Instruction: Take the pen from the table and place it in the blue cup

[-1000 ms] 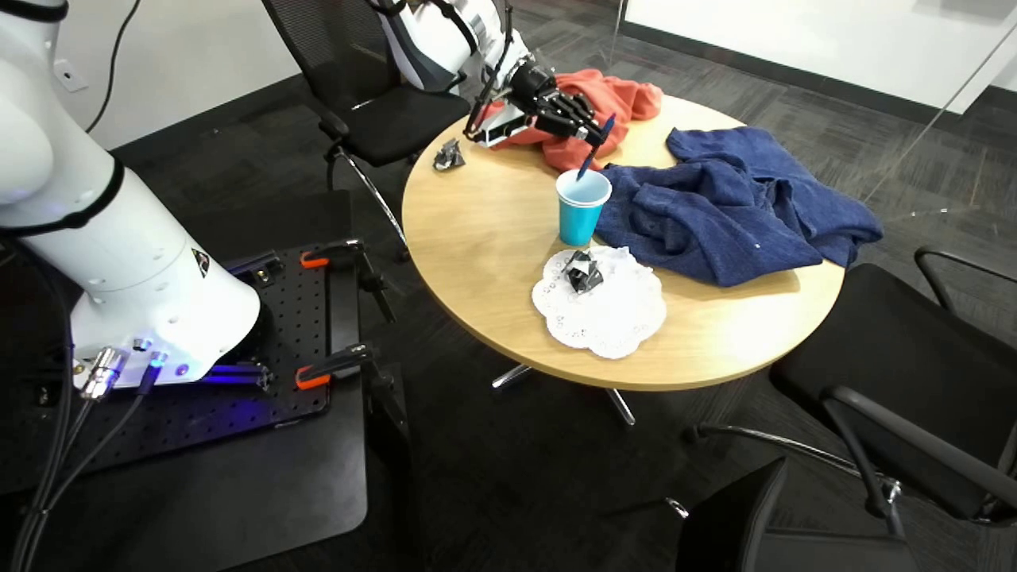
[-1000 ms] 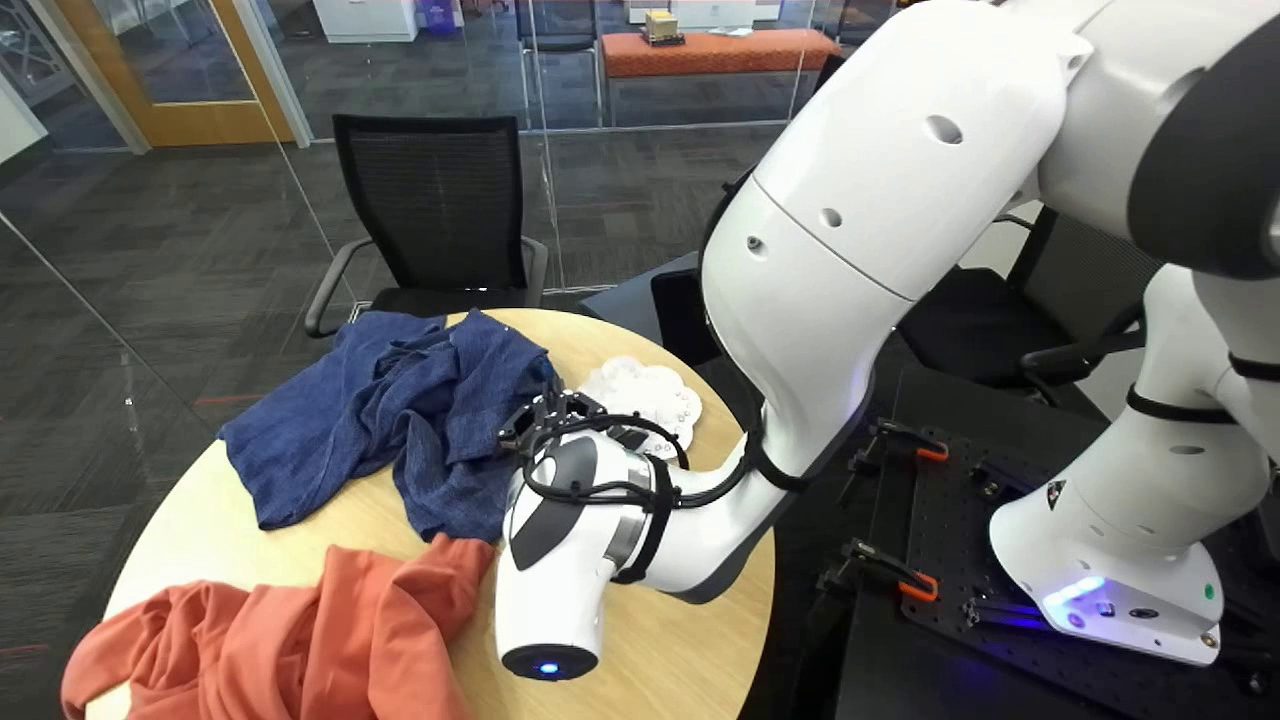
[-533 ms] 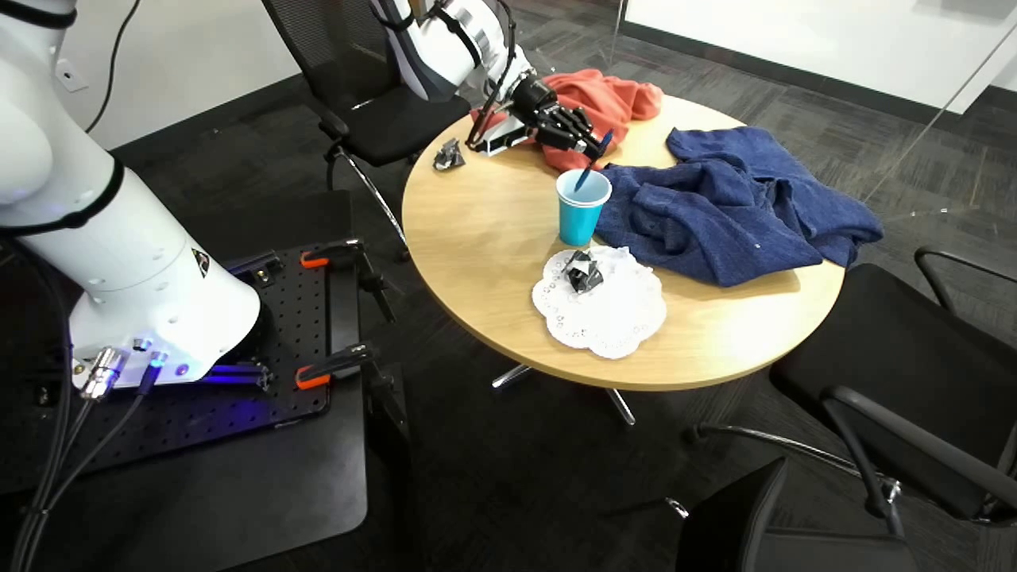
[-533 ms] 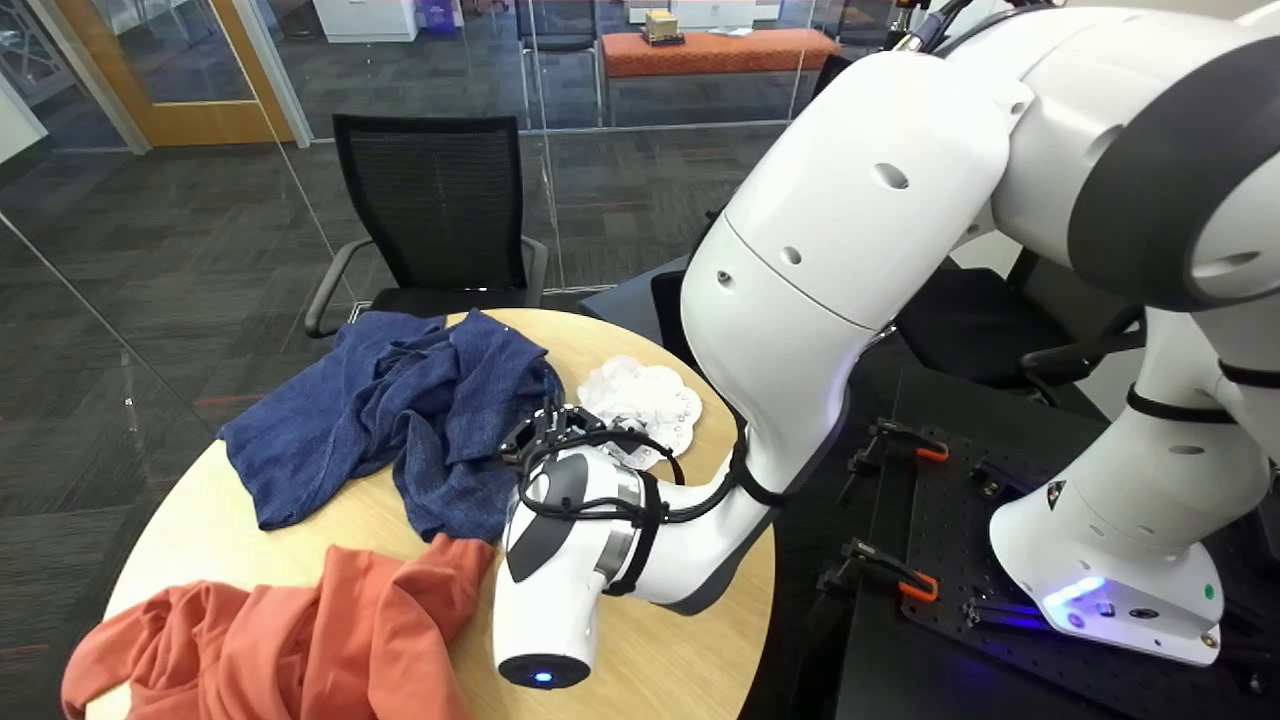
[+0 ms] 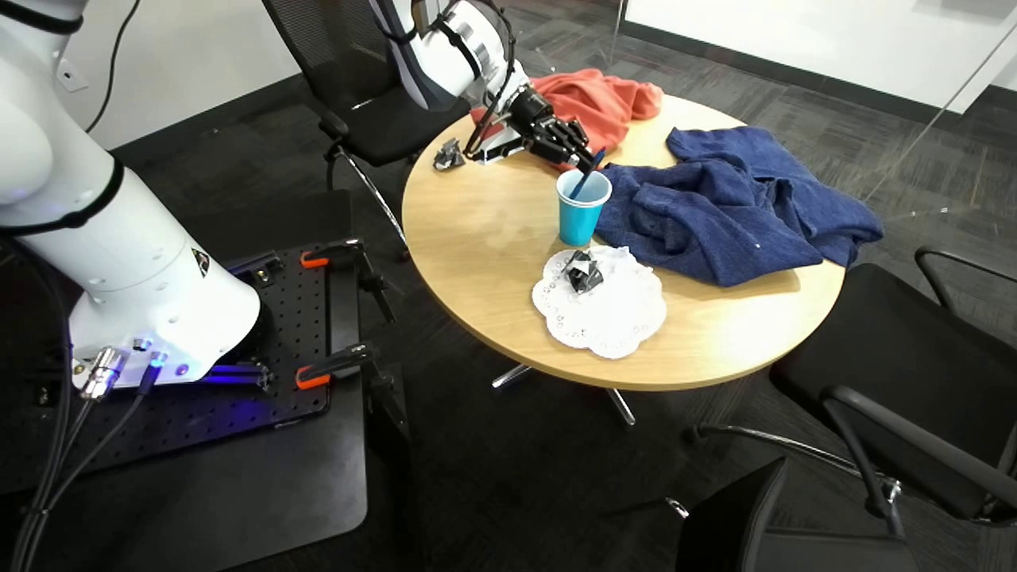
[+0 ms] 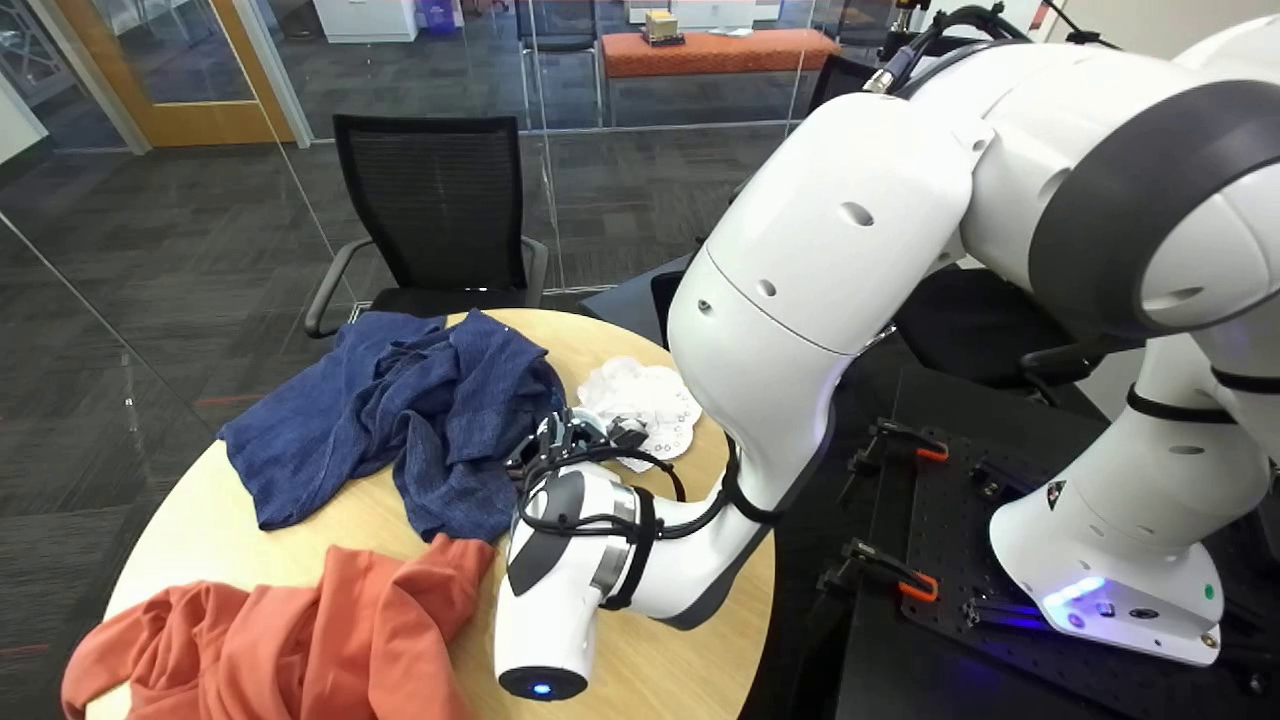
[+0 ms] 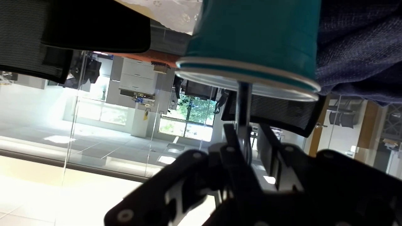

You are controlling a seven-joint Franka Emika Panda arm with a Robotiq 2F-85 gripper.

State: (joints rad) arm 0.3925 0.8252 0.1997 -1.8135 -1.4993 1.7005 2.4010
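The blue cup (image 5: 577, 222) stands upright on the round wooden table (image 5: 485, 238). In the wrist view the cup (image 7: 251, 37) hangs in from the top, its rim toward the jaws. The dark pen (image 5: 589, 175) leans in the cup with its lower end inside and its upper end above the rim. My gripper (image 5: 589, 163) is at the pen's upper part, just above the rim. In the wrist view my gripper (image 7: 246, 125) is open. The pen (image 7: 243, 103) lies close along one finger, with a gap to the other. The cup is mostly hidden behind the gripper in an exterior view.
A white doily (image 5: 608, 318) with a crumpled dark object (image 5: 584, 272) lies beside the cup. A dark blue cloth (image 5: 723, 206) lies on the cup's other side. An orange cloth (image 5: 596, 103) lies under the arm. Another crumpled object (image 5: 449, 155) lies near the table's edge.
My gripper has moved down toward the cup. The pen has come down with it, and its lower end is deeper inside the cup. The cup has not moved.
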